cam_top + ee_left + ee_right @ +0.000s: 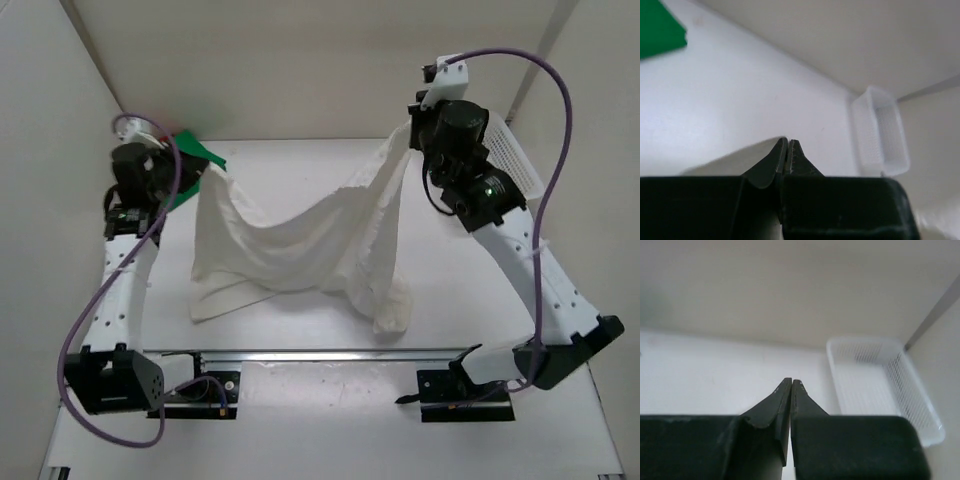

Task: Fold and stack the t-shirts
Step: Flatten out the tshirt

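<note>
The white t-shirt (pixel 300 240) hangs stretched between my two grippers, sagging in the middle, with its lower edge bunched on the table. My left gripper (pixel 203 177) is shut on its left upper corner. My right gripper (pixel 413 128) is shut on its right upper corner, held higher. In the left wrist view (pixel 788 141) and the right wrist view (pixel 791 381) the jaws are pressed together and the cloth itself shows at the fingertips only in the left one. The green t-shirt (pixel 200 158) lies at the far left behind the left arm and shows in the left wrist view (pixel 660 27). A bit of the red t-shirt (pixel 180 133) peeks out beside it.
A white mesh basket (pixel 515 155) stands at the far right behind the right arm; it also shows in the left wrist view (pixel 880 130) and the right wrist view (pixel 880 385). White walls enclose the table on the left, back and right. A metal rail (pixel 330 353) runs along the near edge.
</note>
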You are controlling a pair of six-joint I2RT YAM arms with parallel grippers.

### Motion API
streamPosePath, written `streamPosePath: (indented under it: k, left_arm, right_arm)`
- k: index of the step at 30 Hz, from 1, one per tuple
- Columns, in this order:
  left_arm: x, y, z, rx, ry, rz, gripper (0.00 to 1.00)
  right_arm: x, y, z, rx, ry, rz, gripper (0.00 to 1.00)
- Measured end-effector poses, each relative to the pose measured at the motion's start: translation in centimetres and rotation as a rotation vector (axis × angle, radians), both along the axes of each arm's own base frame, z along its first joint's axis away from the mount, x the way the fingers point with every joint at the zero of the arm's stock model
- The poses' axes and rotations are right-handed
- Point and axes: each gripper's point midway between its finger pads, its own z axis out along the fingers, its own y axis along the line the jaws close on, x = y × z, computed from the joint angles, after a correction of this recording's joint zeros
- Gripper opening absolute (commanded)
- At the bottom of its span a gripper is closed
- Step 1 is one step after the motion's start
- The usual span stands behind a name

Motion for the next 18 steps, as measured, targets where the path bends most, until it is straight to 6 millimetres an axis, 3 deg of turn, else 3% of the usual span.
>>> streamPosePath:
  k: [3, 6, 7, 9, 10, 12, 15, 18]
  left_arm:
    - [0.4, -1.5, -7.6, 0.028, 0.145, -0.023, 0.0]
    - [2.3, -1.1, -13.6, 0.044, 0.279, -0.005, 0.0]
    - [3.5, -1.0, -15.1, 0.05, 0.319, 0.003, 0.0]
    - [7.2, -0.9, -16.9, 0.053, 0.376, 0.006, 0.0]
    - [9.2, -1.0, -17.0, 0.051, 0.382, 0.004, 0.0]
    - [13.7, -1.2, -15.1, 0.046, 0.347, 0.001, 0.0]
    - [18.6, -1.0, -7.7, 0.025, 0.185, 0.003, 0.0]
    - [18.7, 0.1, 2.2, -0.022, -0.039, 0.009, 0.0]
  right_arm:
    - [5.2, -2.4, -10.6, -0.015, 0.263, 0.02, 0.0]
    - [9.0, -2.2, -17.6, 0.02, 0.495, 0.108, 0.0]
    - [11.0, -1.9, -18.7, 0.035, 0.563, 0.135, 0.0]
    - [17.5, -1.7, -17.7, 0.091, 0.535, 0.156, 0.0]
    - [19.7, -1.8, -17.3, 0.115, 0.501, 0.162, 0.0]
    - [22.1, -2.7, -17.2, 0.157, 0.474, 0.164, 0.0]
    - [23.3, -4.2, -14.3, 0.212, 0.382, 0.17, 0.0]
    - [22.8, -5.5, -7.0, 0.242, 0.179, 0.202, 0.0]
